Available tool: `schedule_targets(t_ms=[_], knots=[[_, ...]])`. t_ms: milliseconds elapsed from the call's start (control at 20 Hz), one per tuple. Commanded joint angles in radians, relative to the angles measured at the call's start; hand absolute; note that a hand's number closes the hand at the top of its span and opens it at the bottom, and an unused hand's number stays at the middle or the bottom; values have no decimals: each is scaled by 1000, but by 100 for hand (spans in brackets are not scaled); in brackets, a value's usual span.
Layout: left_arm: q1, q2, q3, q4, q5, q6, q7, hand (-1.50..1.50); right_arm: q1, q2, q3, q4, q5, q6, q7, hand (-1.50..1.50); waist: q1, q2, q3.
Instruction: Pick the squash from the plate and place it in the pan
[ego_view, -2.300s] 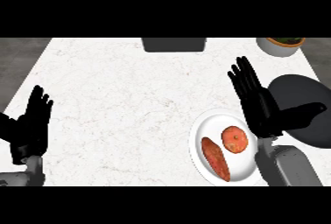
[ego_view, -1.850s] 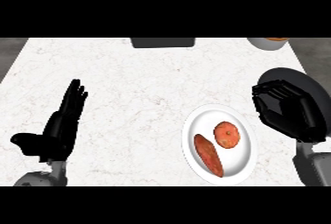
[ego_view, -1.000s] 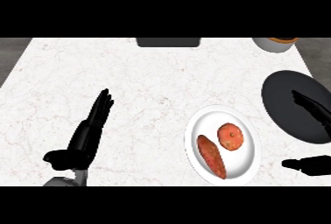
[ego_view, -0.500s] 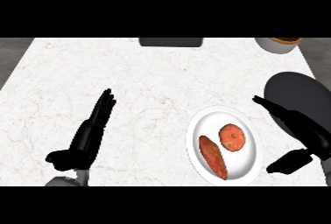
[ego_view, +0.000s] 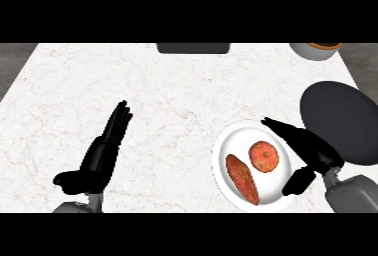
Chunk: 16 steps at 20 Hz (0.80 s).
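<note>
I see the white plate (ego_view: 229, 150) sitting on the right half of the marble desk (ego_view: 170, 100), near its front edge. The squash (ego_view: 264, 156) lies on the plate, round and orange with a small greenish spot in its middle. Just to its left on the same plate is a long reddish-brown vegetable (ego_view: 242, 179), tilted so its lower end points toward the front right. The two sit close together, and I cannot tell whether they touch.

My right hand (ego_view: 314, 152) is over the plate's right rim. Its fingers (ego_view: 284, 131) are straight and held together, pointing toward the far left, and the thumb (ego_view: 299, 181) is spread apart below them, over the plate's right side. The hand holds nothing. The squash is just beside the fingers, in the gap between fingers and thumb, with white plate showing around it. The grey right forearm (ego_view: 354, 192) comes in from the lower right corner.

The dark round pan (ego_view: 341, 125) lies just to the right of the plate, behind my right hand, and part of it is cut off by the view's edge.

My left hand (ego_view: 103, 150) rests at the lower left of the desk, fingers straight and thumb out to the side, well apart from the plate and holding nothing.

At the desk's far edge are a dark rectangular object (ego_view: 193, 48) and, toward the right corner, a grey cup (ego_view: 316, 51) with something brown inside.
</note>
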<state>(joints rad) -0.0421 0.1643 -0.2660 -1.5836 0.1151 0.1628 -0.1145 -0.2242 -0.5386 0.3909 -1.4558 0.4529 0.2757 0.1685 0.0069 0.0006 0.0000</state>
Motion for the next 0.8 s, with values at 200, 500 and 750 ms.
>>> schedule_targets(t_ms=[200,500,750], knots=[[-49,-45,68,81,-11,-48,-19,0,24,143,-23,87,146,-9,-14,-150,-6,0,0],[-29,-80,66,110,-57,-69,-51,0,50,212,-85,79,196,-16,-33,-150,-7,-1,0],[70,-48,82,-32,-51,-111,-11,0,-20,254,-151,234,231,-22,-112,-150,-2,-1,0]])
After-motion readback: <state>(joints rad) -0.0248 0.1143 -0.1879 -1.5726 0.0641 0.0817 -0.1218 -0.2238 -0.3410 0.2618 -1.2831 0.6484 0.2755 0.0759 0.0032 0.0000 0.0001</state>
